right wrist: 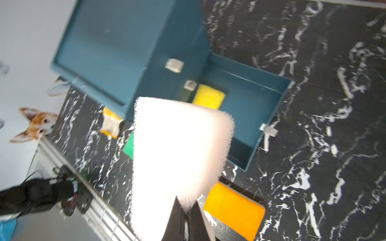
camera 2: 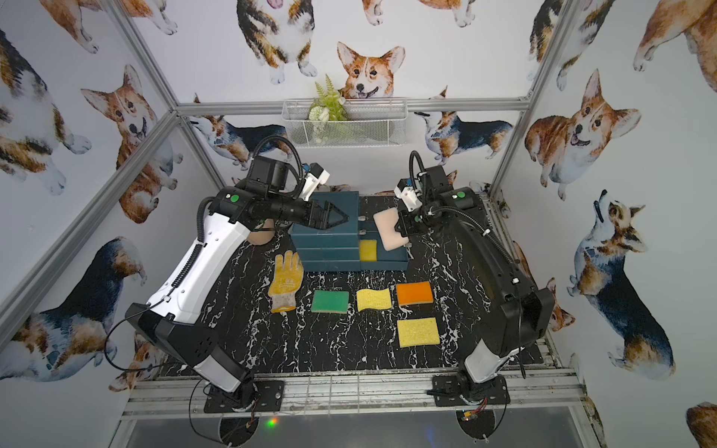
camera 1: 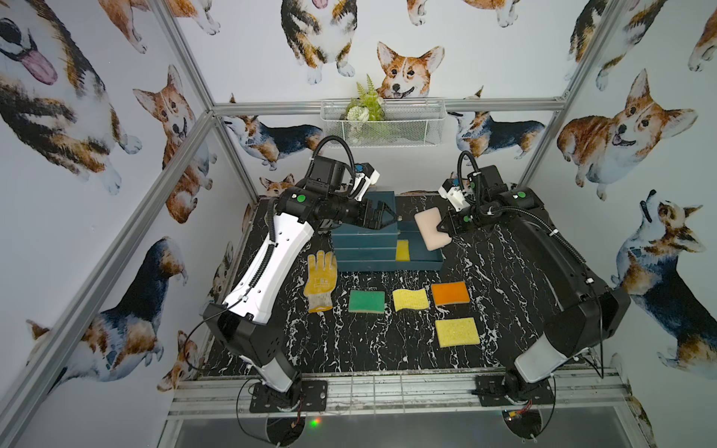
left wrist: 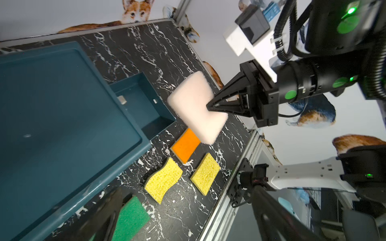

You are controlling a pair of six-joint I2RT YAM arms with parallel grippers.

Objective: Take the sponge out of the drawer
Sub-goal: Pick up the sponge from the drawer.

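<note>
Two sponges are seen at the drawer [camera 1: 423, 267], pulled out of a blue cabinet [camera 1: 364, 248]. The white sponge [camera 1: 426, 224] is held just above the drawer, pinched at one edge by the clenched right gripper [camera 1: 442, 227]. The yellow sponge [camera 1: 402, 250] is seen inside the drawer, at its cabinet end. The left gripper [camera 1: 388, 214] is held spread wide, grasping nothing, above the cabinet beside the drawer. An orange sponge [camera 1: 450, 293] is laid on the table [camera 1: 349, 341] before the drawer.

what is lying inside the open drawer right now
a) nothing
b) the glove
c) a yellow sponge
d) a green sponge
c: a yellow sponge lies in the open drawer, while the right end effector holds the white sponge in the air.
</note>
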